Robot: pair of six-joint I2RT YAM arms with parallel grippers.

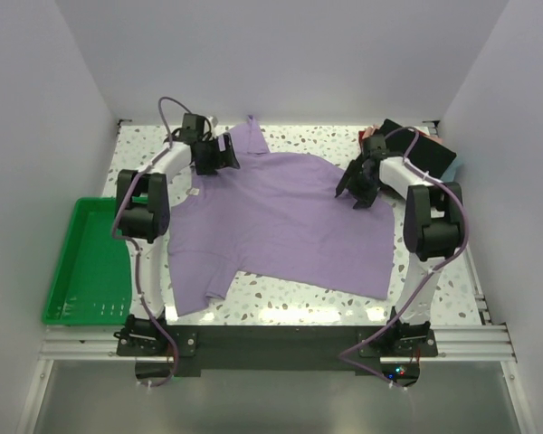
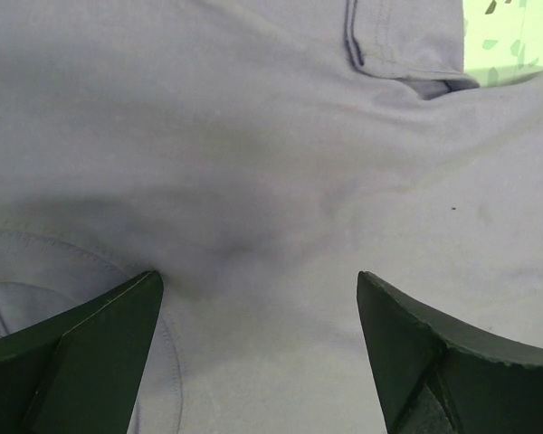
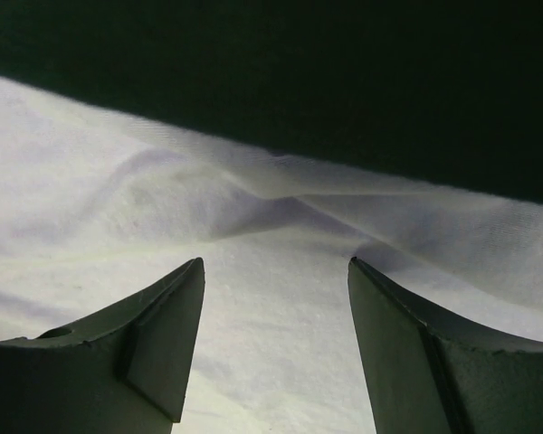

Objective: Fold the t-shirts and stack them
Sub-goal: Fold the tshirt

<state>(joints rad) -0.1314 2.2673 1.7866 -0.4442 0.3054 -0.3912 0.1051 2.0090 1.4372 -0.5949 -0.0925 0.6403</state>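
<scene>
The left end effector [image 1: 219, 155] stands wide open over the lavender t-shirt [image 1: 281, 226], spread on the counter [image 1: 290, 297] beneath it. The right end effector [image 1: 357, 188], parted and empty, hangs over the same shirt's edge.

Large t-shirt [image 1: 281, 221] spread across the middle of the worktop [image 1: 294, 303].
The tray [image 1: 61, 287] sits at the frame's left, the folded t-shirts [image 1: 425, 154] at upper right; the left gripper [image 1: 219, 155] is over the shirt's upper-left part, the right gripper [image 1: 355, 192] over its right edge.
</scene>
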